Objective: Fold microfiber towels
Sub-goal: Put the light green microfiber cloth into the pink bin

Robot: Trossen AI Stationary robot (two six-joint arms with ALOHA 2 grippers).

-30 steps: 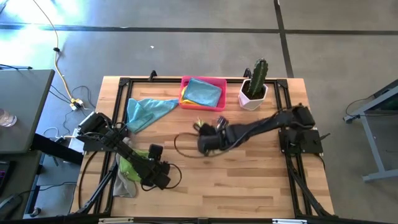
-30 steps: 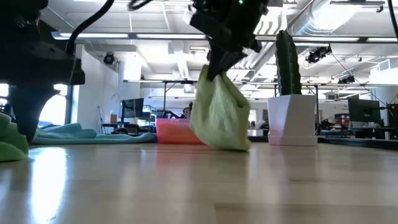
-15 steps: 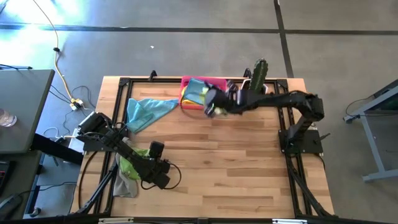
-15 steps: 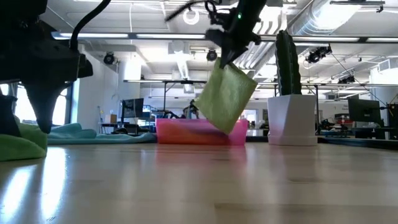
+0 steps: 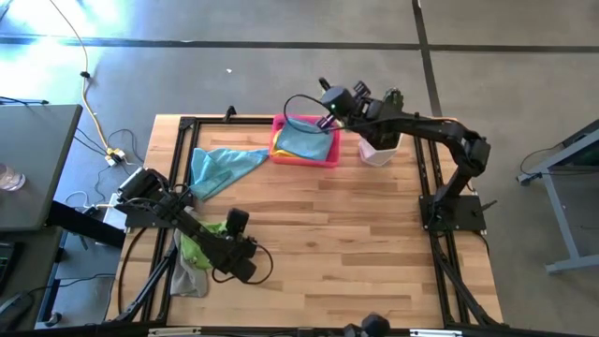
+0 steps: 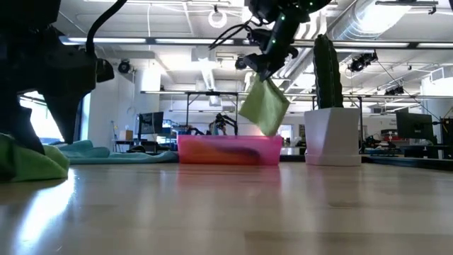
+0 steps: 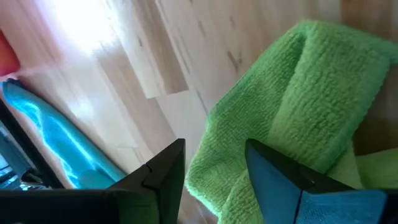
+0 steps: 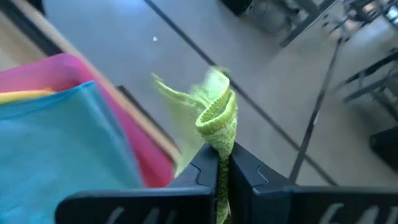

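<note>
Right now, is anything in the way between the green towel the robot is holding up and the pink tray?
Nothing visible. The right gripper holds the folded green towel above the pink tray, with open air between; a blue towel already lies inside.

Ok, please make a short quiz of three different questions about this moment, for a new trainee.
1. True or false: the right hand holds a folded green towel in the air above the pink tray.
2. Which towel lies on top inside the tray? A) grey B) light blue C) green
3. Fill in: the left hand is open beside a crumpled ____ towel at the table's left edge.

Key: 1 true. 2 B, the light blue towel. 3 green.
</note>
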